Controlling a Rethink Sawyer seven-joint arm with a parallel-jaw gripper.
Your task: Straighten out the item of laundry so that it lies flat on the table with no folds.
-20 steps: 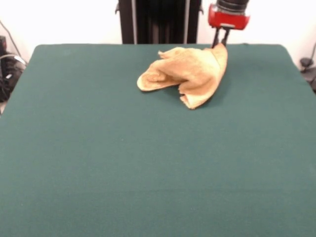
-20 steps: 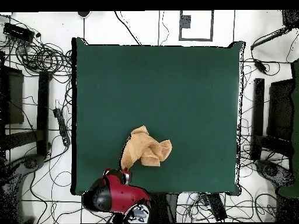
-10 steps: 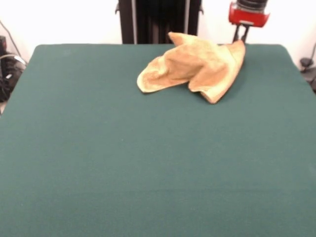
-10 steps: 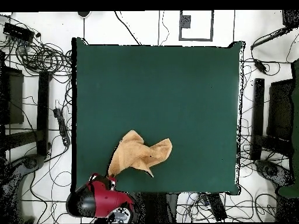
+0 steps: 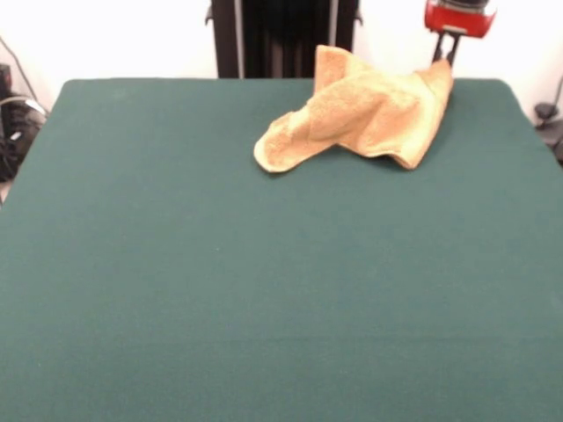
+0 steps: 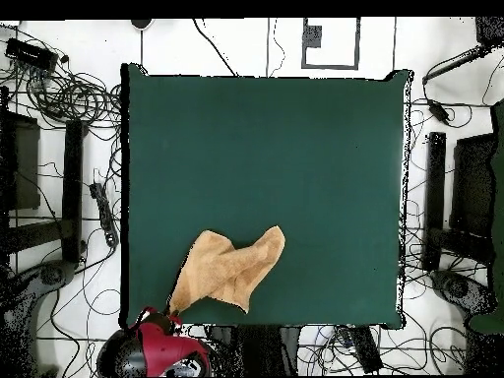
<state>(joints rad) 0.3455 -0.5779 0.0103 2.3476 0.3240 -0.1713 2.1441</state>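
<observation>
Your tool [image 5: 447, 58] has its fingers clamped on one corner of the yellow-orange terry hand towel [image 5: 361, 114], lifted at the green felt desk's [image 5: 220, 290] far right corner in the front view; the cloth trails leftward from the tool, long axis along the far edge; soft, nubbly, rumpled, with a raised fold peaking mid-length.

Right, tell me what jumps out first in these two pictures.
The rumpled yellow-orange towel stands out on the dark green table, at the edge beside the robot's pedestal. The red gripper holds one corner, stretching the cloth toward that table corner. In the overhead view, tangled cables cover the floor around the table.
</observation>
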